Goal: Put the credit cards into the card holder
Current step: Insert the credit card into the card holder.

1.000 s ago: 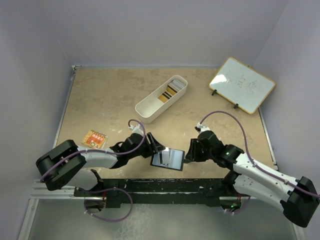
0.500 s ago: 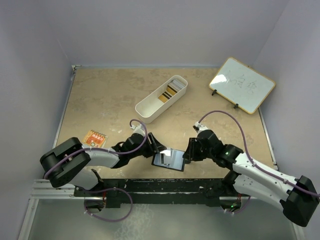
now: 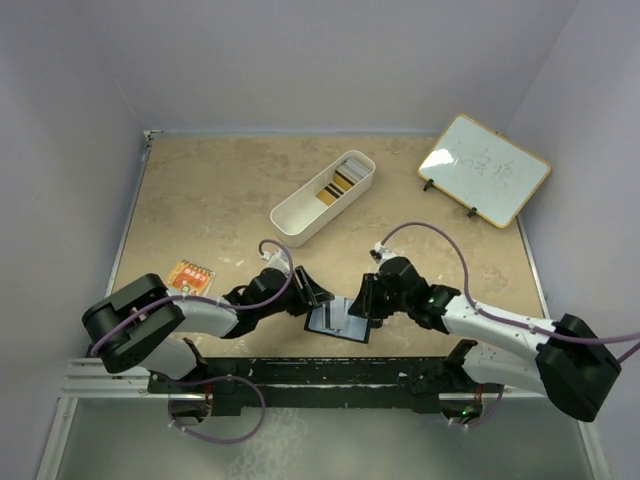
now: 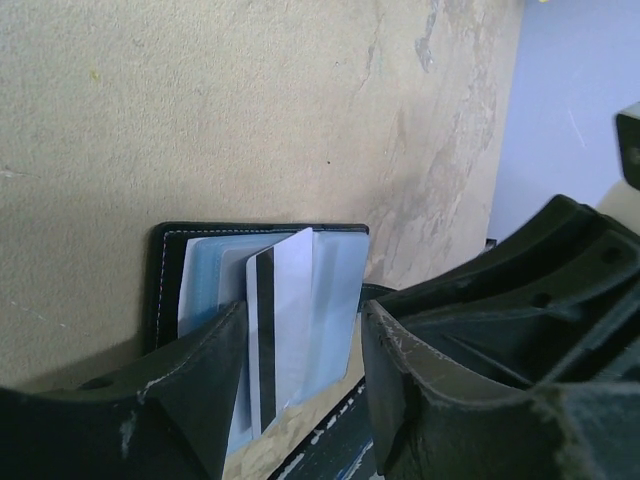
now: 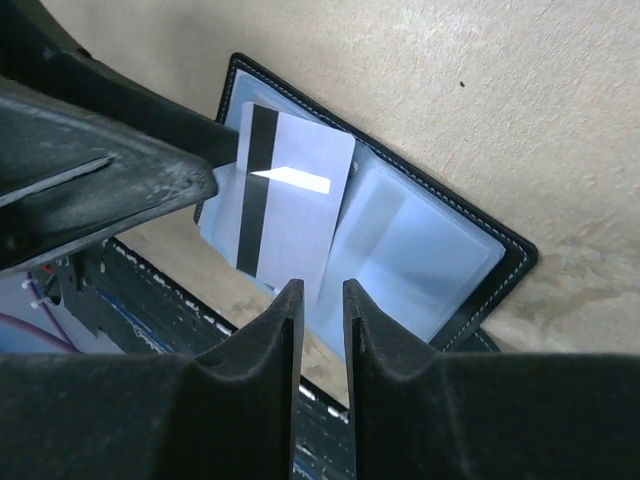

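Lying between both pincers, card (image 5: 285,215) rests on holder (image 5: 440,260).

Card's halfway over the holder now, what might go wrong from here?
The card lies skewed across the open card holder, so it may miss the pocket and jam against the plastic sleeve. The holder lies at the table's near edge; a push could slide it off. The left gripper and right gripper sit close together and might collide.

Beige table (image 3: 210,200), white tray (image 3: 300,215), card holder (image 3: 335,320), whiteboard (image 3: 484,169), orange packet (image 3: 189,277)
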`<state>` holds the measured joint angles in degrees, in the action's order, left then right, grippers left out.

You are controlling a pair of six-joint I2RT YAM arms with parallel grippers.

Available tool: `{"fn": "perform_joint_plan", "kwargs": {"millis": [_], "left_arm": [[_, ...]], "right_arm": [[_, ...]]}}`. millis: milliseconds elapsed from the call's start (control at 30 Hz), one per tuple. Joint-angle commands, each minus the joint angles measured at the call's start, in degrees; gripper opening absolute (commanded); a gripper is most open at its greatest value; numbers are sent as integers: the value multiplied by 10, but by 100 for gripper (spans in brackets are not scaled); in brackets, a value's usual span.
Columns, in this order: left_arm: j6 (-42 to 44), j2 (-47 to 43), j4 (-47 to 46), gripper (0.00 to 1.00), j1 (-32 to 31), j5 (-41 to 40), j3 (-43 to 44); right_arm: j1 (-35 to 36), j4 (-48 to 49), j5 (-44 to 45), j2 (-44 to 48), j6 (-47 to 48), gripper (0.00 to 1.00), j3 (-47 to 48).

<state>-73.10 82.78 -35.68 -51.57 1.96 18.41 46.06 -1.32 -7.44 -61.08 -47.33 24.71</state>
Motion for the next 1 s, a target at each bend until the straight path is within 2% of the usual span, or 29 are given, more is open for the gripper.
{"fn": "perform_joint_plan", "kwargs": {"millis": [0,133,367,600,667,733,833,967], "left_arm": [[-31,12,-78,46,-3,14,-15],[-53,33,-133,45,-5,25,-27],[-66,67,-195,40,-13,35,-32],[-62,79,-208,19,-15,37,-36],[-54,77,-182,7,-15,32,-30],[-40,74,-147,0,-15,32,-20],[-30,67,-133,0,-15,28,-19],[-13,60,-105,0,-15,28,-13]], "right_arm": [[2,121,-40,-51,-18,23,-28],[2,152,-40,-91,-21,21,-39],[2,163,-30,-104,-21,16,-58],[2,134,-10,-87,-16,15,-61],[3,106,-7,-77,-6,15,-50],[3,30,13,-55,19,17,-14],[2,-94,60,2,24,26,21],[2,-160,74,56,-11,35,10]]}}
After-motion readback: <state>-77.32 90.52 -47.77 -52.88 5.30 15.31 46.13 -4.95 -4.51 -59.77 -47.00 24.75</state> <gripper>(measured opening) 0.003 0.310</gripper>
